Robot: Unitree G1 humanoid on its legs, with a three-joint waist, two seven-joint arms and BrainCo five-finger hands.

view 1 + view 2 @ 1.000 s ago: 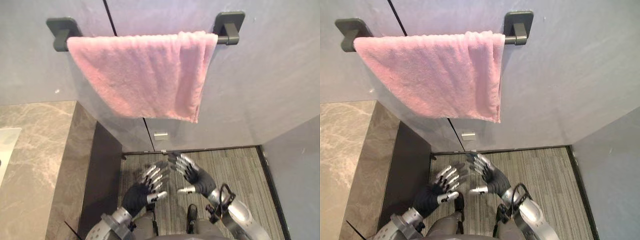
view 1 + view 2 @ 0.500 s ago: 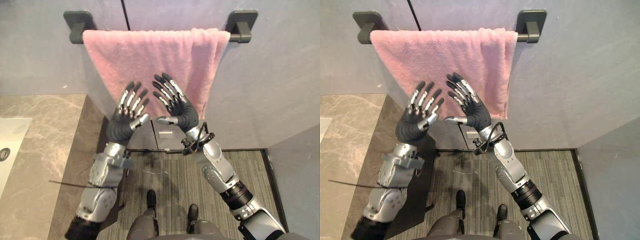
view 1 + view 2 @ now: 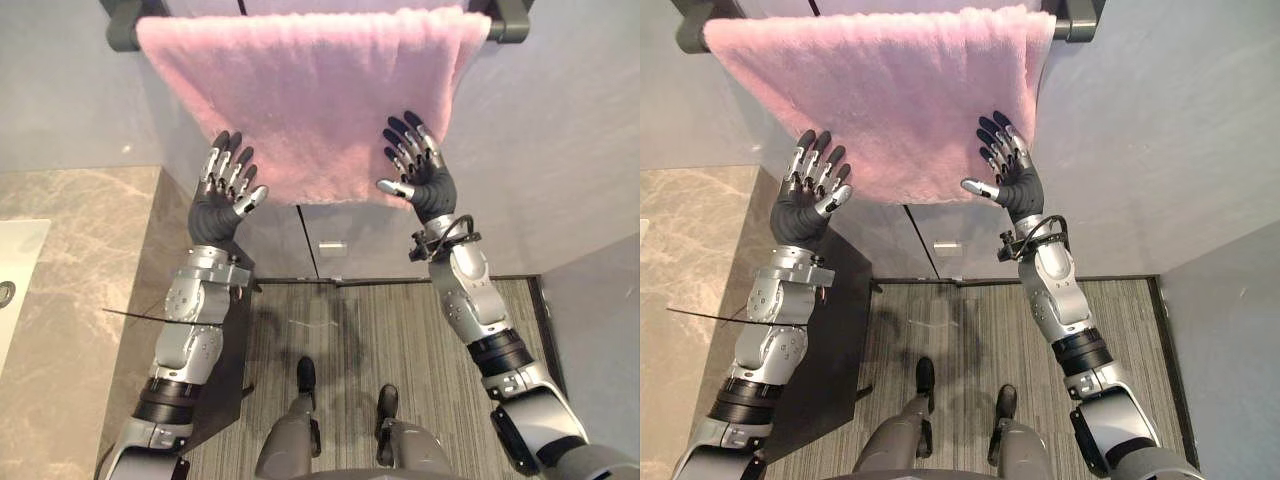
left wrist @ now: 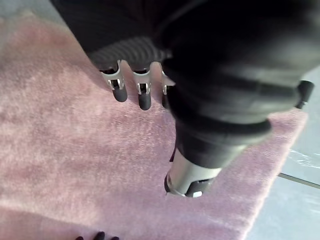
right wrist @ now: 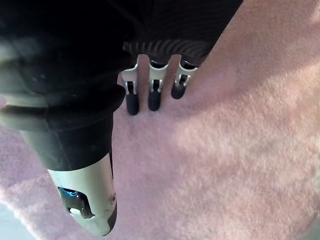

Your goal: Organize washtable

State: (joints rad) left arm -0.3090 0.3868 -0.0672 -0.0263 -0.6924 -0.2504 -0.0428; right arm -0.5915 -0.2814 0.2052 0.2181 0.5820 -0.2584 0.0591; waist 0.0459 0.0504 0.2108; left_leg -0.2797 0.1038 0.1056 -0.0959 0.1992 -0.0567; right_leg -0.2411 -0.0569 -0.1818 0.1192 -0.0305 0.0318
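Observation:
A pink towel (image 3: 300, 90) hangs over a dark rail (image 3: 125, 30) on the grey wall. My left hand (image 3: 222, 195) is raised at the towel's lower left edge, fingers straight and spread, tips near the cloth (image 4: 60, 150). My right hand (image 3: 420, 175) is up at the towel's lower right corner, also open, thumb held out toward the middle. In the right wrist view its fingertips (image 5: 152, 102) rest close against the pink cloth (image 5: 240, 150). Neither hand has cloth curled in it.
A marble washtable top (image 3: 70, 270) lies at the left, with a white basin's edge (image 3: 15, 270) at the far left. Below the towel are the grey wall and a striped floor mat (image 3: 380, 330). A grey wall (image 3: 590, 330) closes the right side.
Both hands have risen from in front of the lower wall and spread apart to the towel's two lower corners. The camera has tilted, so the rail sits higher in the picture.

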